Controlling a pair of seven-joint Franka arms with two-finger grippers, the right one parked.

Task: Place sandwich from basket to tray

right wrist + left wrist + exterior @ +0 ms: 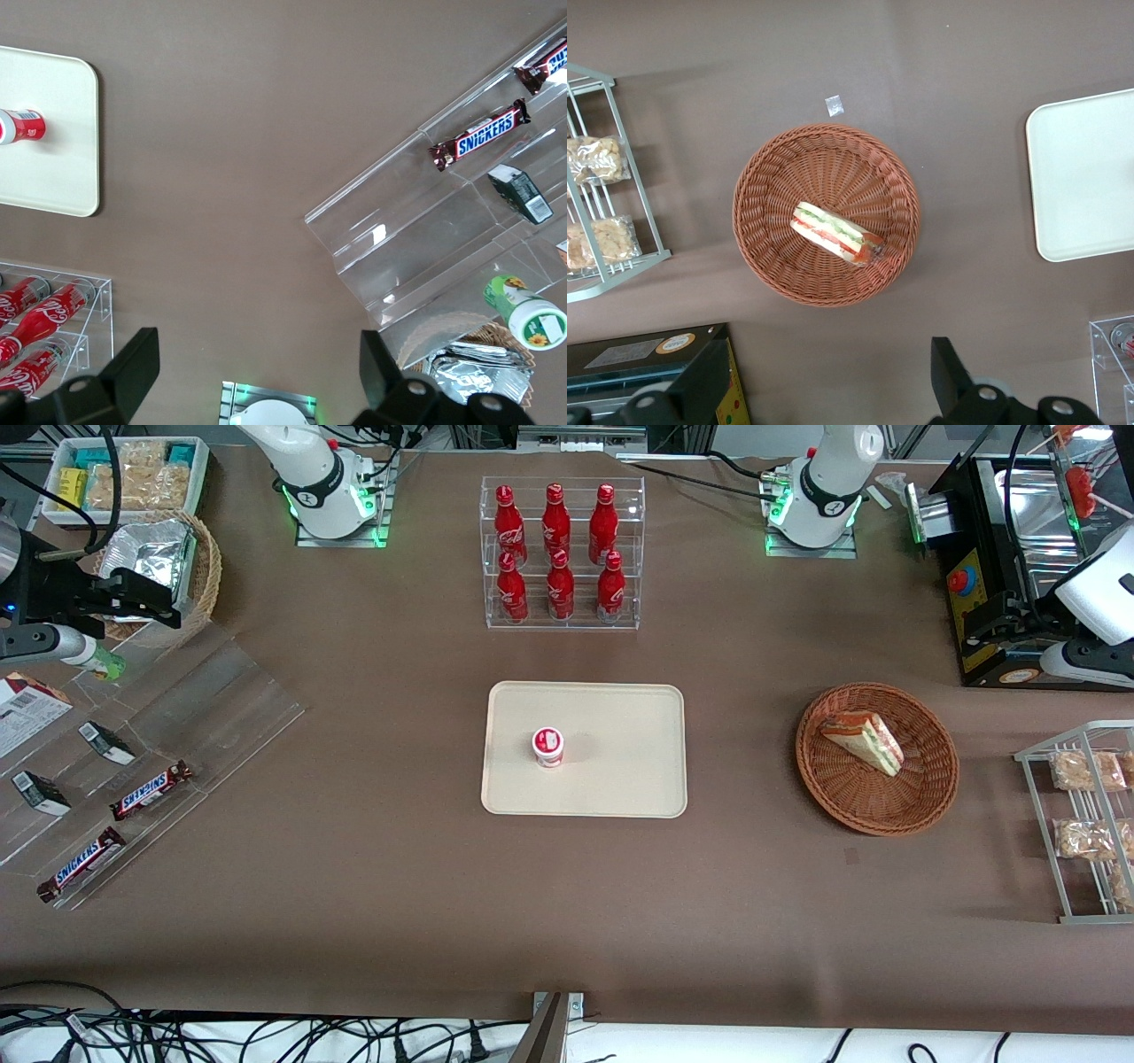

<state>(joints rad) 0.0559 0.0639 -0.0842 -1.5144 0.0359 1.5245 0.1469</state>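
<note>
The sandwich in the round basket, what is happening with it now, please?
Nothing has touched it yet. The sandwich lies in the reddish-brown basket, toward the working arm's end of the table. The left arm's claw is open and hangs high above the table, beside the basket, holding nothing. The cream tray, where the sandwich should go, sits in the middle of the table and already carries a small red-and-white cup. So the transfer is not yet begun.
</note>
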